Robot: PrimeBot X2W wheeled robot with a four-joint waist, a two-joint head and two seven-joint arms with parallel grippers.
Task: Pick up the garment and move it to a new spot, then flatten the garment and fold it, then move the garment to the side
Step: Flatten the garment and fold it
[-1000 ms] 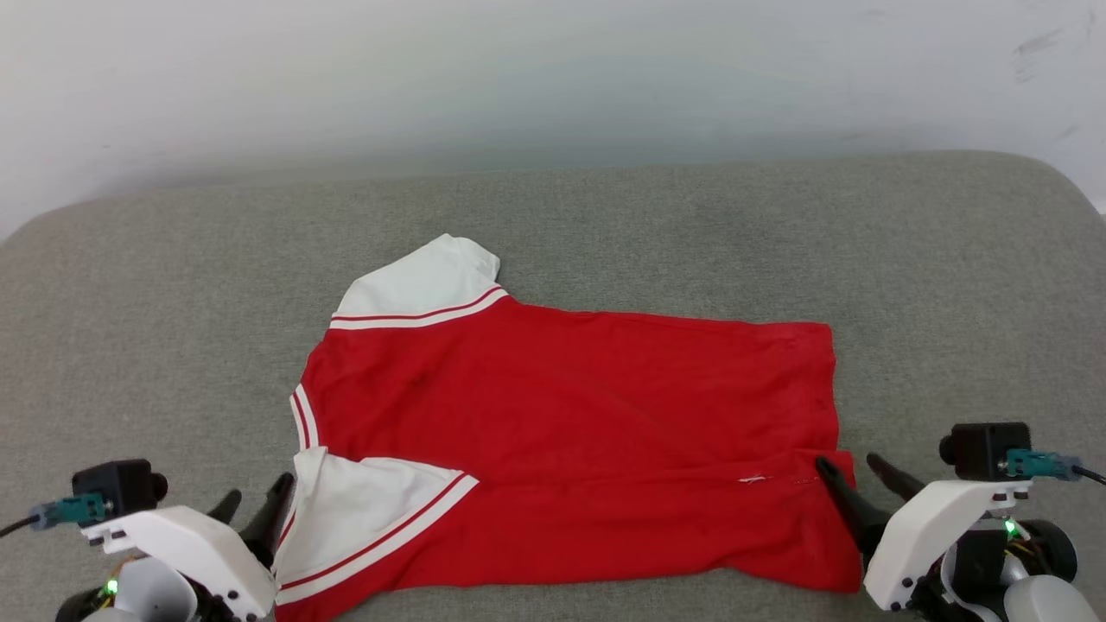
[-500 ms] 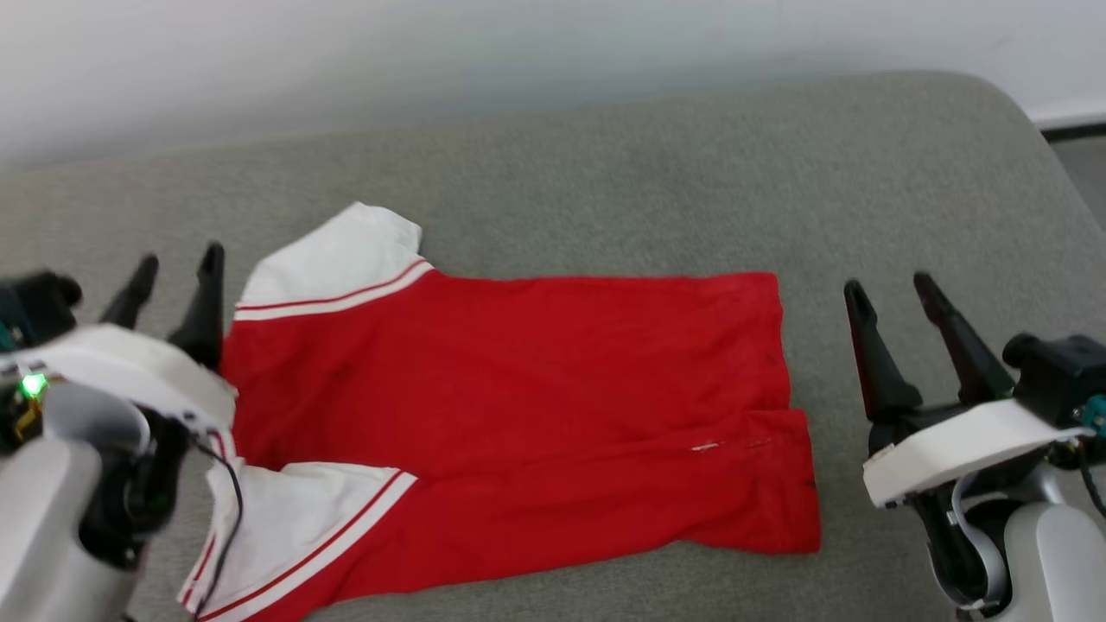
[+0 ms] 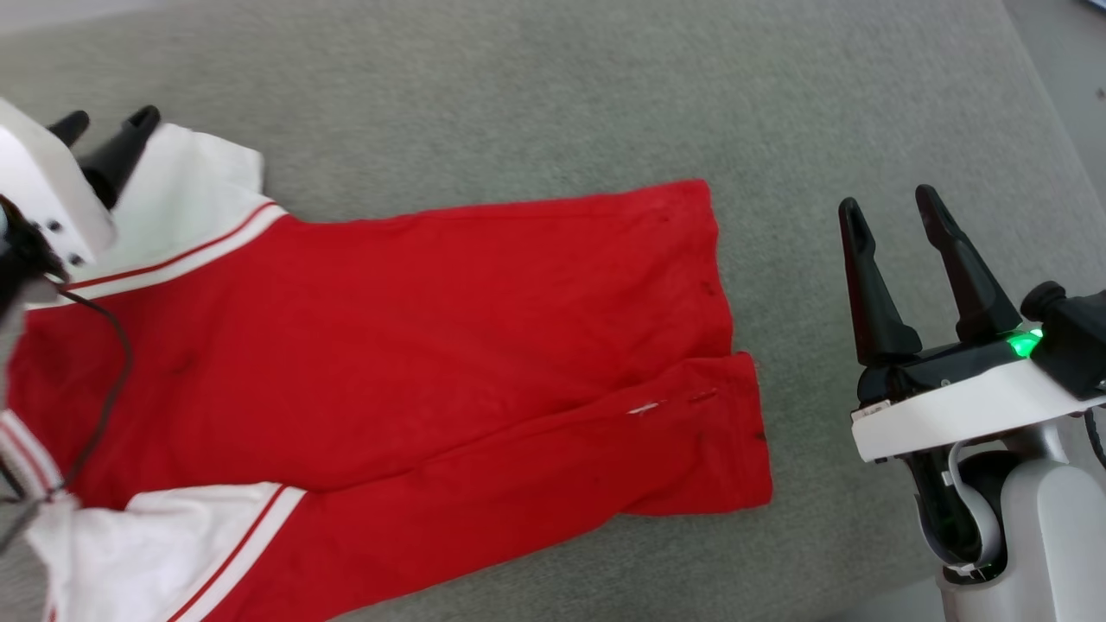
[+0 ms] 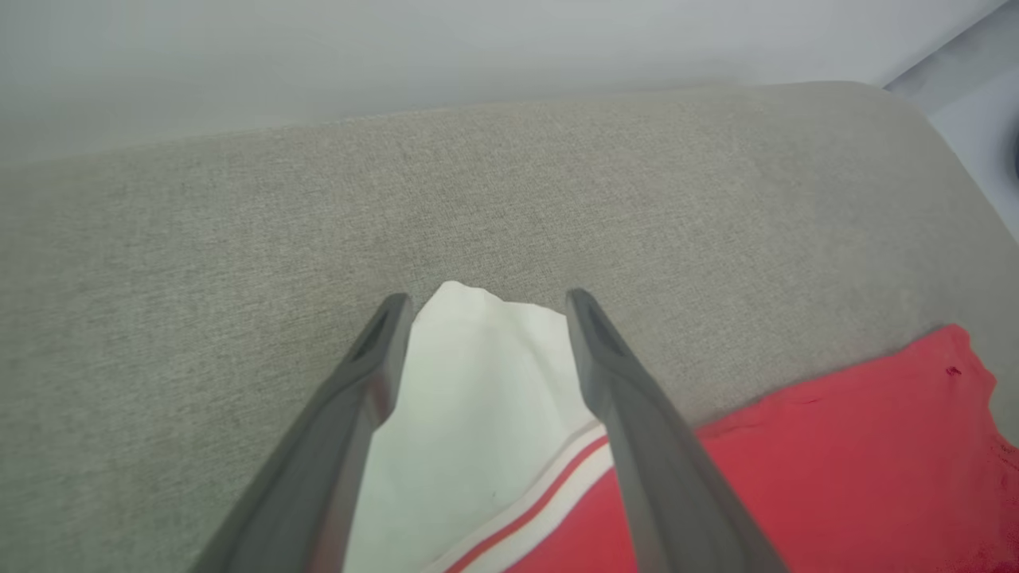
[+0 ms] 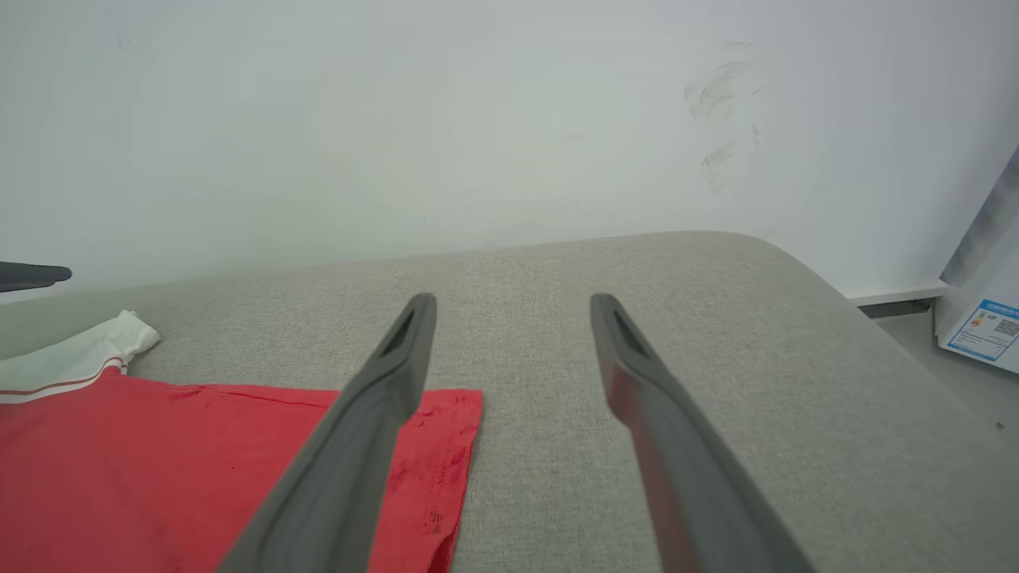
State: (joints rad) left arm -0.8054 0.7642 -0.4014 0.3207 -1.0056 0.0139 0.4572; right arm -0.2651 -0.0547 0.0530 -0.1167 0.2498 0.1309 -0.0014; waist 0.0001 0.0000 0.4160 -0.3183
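**Bare indoor room, kind unclear**

A wide padded surface in grey-green woven fabric (image 3: 518, 86) stands against a plain white painted wall (image 5: 478, 119) with dark scuff marks (image 5: 720, 119). Beside it: white skirting board (image 5: 892, 293), grey floor (image 5: 915, 334), a white carton with a blue-printed label (image 5: 987, 318).

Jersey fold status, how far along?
Done: red jersey lies flattened on the grey cushion, its near long edge seemingly folded over. In hand: open left gripper hangs over the far white sleeve; open right gripper hovers beside the hem, holding nothing. Left: remaining folds, moving it aside.
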